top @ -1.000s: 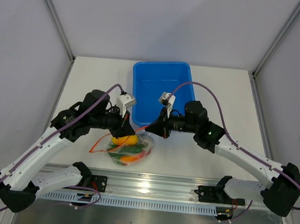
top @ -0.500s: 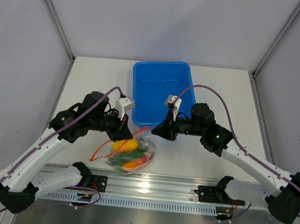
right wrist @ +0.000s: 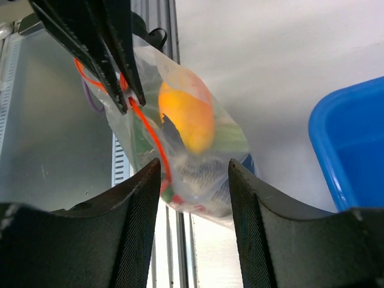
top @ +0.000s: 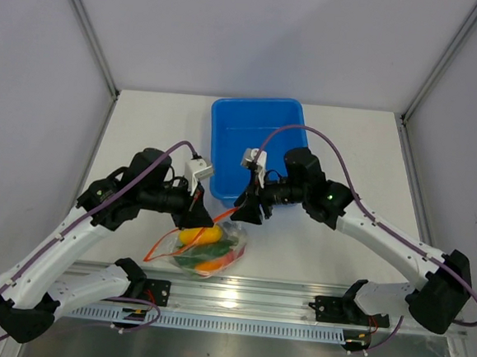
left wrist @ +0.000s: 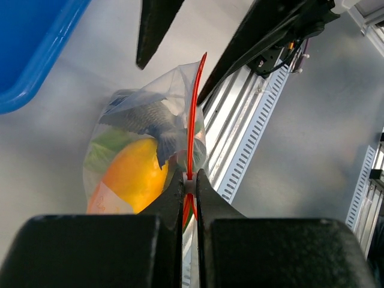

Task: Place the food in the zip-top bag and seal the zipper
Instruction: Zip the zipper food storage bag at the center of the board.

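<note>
- I see the left hand (left wrist: 189, 180) pinched narrow on the zipper (left wrist: 195, 102).
- The right hand (right wrist: 193, 167) stands open and holds nothing.
- The zip-top bag (top: 210, 246), with the food (right wrist: 187, 117) inside, sits at the table's (top: 348, 154) near edge, below the blue tub (top: 254, 134).

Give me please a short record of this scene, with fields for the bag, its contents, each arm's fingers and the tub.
bag: zip-top bag, clear, in front of the blue tub
contents: grey fish, orange-yellow pepper, green pieces
left fingers: shut on the zipper
right fingers: open, one on each side of the zipper
</note>
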Action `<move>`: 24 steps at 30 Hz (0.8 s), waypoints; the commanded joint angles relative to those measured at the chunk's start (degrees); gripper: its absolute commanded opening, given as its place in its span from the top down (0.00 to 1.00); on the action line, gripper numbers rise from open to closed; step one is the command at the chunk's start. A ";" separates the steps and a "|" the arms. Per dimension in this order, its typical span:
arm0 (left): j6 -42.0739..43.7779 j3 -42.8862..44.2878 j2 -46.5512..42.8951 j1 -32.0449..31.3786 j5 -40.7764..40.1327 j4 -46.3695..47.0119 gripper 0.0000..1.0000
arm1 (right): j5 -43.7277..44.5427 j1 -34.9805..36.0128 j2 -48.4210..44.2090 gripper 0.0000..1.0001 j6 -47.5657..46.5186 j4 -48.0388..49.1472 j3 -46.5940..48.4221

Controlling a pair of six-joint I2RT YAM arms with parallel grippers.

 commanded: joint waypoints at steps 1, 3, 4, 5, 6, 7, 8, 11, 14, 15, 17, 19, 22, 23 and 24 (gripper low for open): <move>-1.30 0.26 -1.47 -0.08 3.74 4.99 0.99 | -4.66 -0.11 3.17 0.48 -2.74 -1.05 4.07; -1.30 0.35 -1.30 -0.08 3.92 4.99 0.99 | -7.73 0.06 5.46 0.49 -2.75 -0.96 5.74; -1.21 0.43 -1.21 -0.08 3.92 4.82 0.99 | -9.75 0.15 5.99 0.49 -2.75 -0.79 6.09; -1.21 0.43 -1.12 -0.08 4.00 4.82 0.99 | -10.55 0.24 6.78 0.50 -2.57 -0.61 6.53; -1.21 0.43 -0.95 -0.17 4.00 4.82 0.99 | -11.43 0.32 7.05 0.50 -2.31 -0.35 6.71; -1.21 0.52 -0.95 -0.17 3.83 4.82 0.99 | -12.74 0.41 7.40 0.51 -2.13 -0.35 7.06; -1.21 0.43 -0.86 -0.08 4.00 4.90 0.98 | -13.01 0.59 8.01 0.51 -2.04 -0.61 7.32; -1.21 0.52 -0.59 -0.08 4.09 5.08 0.97 | -15.03 1.03 9.50 0.55 -2.66 -2.36 8.73; -1.12 0.43 -0.33 -0.08 4.18 5.25 0.97 | -16.71 1.47 10.56 0.60 -3.80 -4.12 10.31; -1.03 0.69 -0.24 -0.08 4.27 5.25 0.97 | -17.06 1.64 11.17 0.61 -4.24 -5.43 10.75; -1.03 0.52 -0.33 -0.17 4.18 5.25 0.97 | -17.59 1.82 11.71 0.64 -4.77 -6.41 11.80; -0.94 0.61 -0.24 -0.08 4.27 5.17 0.97 | -18.02 1.91 12.06 0.69 -4.77 -6.41 12.42; -0.94 0.87 -0.15 -0.17 4.36 5.17 0.97 | -18.73 1.99 12.85 0.75 -4.86 -7.11 13.04; -0.94 0.96 -0.24 -0.08 4.36 5.17 0.97 | -18.90 1.91 13.02 0.75 -5.12 -7.72 13.21; -0.94 0.87 -0.33 -0.08 4.36 5.08 0.97 | -18.99 1.91 13.11 0.75 -5.38 -8.17 13.39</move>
